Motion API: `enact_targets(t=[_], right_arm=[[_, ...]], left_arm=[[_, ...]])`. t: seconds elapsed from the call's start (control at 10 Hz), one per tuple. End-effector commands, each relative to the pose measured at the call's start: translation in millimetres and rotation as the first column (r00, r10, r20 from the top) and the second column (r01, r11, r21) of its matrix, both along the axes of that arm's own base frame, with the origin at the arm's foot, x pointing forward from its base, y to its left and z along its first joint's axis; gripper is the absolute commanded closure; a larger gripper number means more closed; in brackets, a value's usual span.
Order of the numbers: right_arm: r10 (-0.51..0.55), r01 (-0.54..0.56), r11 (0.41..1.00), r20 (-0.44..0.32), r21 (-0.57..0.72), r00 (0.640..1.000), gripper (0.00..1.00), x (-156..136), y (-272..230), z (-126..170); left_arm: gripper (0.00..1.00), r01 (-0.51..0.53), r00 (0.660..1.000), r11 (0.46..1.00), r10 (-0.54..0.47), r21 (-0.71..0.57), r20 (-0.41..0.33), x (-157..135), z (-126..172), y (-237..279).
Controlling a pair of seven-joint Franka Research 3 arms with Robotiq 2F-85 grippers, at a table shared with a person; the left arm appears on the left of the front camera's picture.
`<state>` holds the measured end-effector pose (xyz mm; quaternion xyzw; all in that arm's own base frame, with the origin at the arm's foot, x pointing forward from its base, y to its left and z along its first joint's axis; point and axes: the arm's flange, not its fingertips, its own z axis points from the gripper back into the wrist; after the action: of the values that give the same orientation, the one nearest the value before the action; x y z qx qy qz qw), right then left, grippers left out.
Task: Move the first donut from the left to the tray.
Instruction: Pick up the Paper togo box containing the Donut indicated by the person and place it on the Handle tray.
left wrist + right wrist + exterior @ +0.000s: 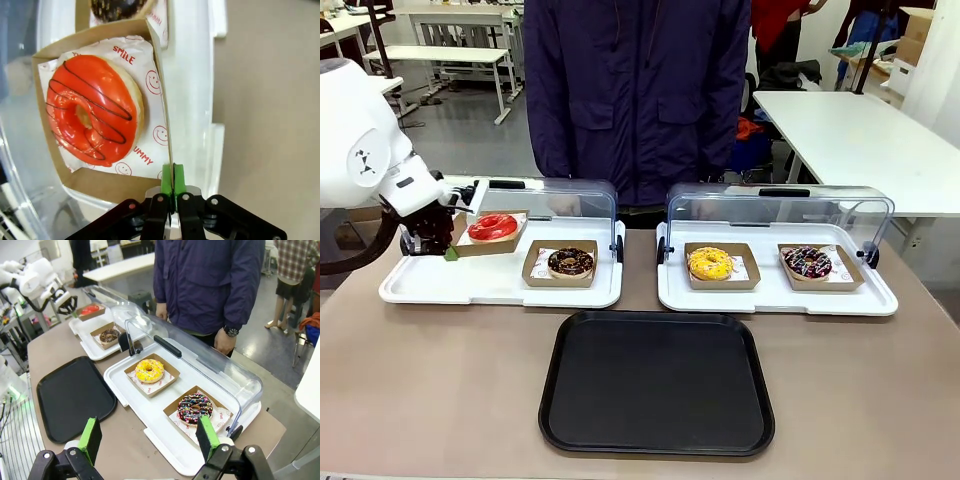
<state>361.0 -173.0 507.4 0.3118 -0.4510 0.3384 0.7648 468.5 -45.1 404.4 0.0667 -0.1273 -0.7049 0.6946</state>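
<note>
White rounded left arm point(358, 150) with small black marks and black cable point(358, 256), black left gripper point(173, 175) with green pads point(166, 181); dark navy jacket point(638, 90), wristwatch point(230, 331) on person.

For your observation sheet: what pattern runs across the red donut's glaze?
Thin dark lines across the red donut, clearest in the left wrist view.

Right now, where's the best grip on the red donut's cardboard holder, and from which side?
Pinch the thin upright wall of the cardboard holder, not the glazed red donut. Come from its outer left side: the chocolate donut crowds the right, the clear lid stands behind. The left gripper is shut on that wall.
</note>
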Motion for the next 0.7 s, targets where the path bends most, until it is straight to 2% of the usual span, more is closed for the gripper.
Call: enact_targets(t=[0.0,0.3,0.6], right_arm=[[0.006,-0.006,1.0,0.036,0.008,0.999,0.0,4,-1,2],[0.006,-0.006,1.0,0.036,0.008,0.999,0.0,4,-1,2],[0.006,-0.006,1.0,0.036,0.008,0.999,0.0,4,-1,2]], left_arm=[[0.98,-0.012,1.0,1.0,0.012,-0.008,0.019,-33,8,-19],[0.98,0.01,1.0,1.0,-0.01,0.006,0.025,-73,9,-61],[0.98,0.062,0.998,0.998,-0.062,-0.009,0.025,-114,-6,-104]])
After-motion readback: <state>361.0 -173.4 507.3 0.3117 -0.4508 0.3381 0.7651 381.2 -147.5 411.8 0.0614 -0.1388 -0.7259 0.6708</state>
